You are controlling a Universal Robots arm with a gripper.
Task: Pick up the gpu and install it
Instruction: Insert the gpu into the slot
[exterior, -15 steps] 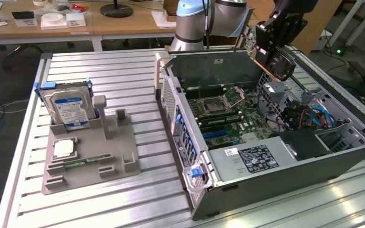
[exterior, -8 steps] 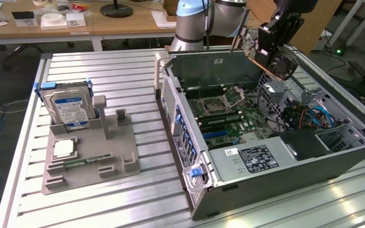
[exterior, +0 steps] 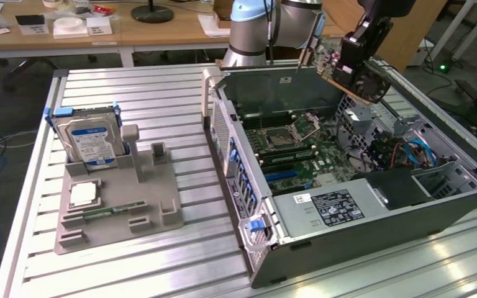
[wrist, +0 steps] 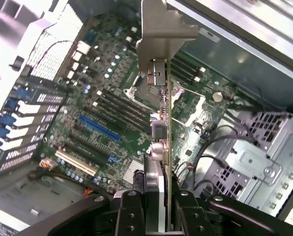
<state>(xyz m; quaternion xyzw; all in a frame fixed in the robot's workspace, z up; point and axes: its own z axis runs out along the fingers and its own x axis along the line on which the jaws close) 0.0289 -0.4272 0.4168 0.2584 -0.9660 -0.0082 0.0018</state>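
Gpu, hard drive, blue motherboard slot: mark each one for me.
gpu (exterior: 328, 61): exterior view, on its circuit-board face.
hard drive (exterior: 92, 139): exterior view, on its blue-and-white label.
blue motherboard slot (wrist: 99, 128): wrist view, mid-length of the slot.

Count on site: one open computer case (exterior: 387, 233) and one gpu (exterior: 328, 59). One grey fixture (exterior: 159, 192), one hard drive (exterior: 92, 139), one processor (exterior: 84, 194), one memory stick (exterior: 114, 211).

The open case (exterior: 236, 186) is free from above, with bare air between the gpu (exterior: 328, 59) clamped in the pincer (exterior: 361, 59) and the motherboard (exterior: 292, 149) below. On the exterior view's right, loose cables (exterior: 412, 152) and a metal cage (wrist: 254, 162) crowd the board's edge. The power supply (exterior: 330, 208) blocks the near end.
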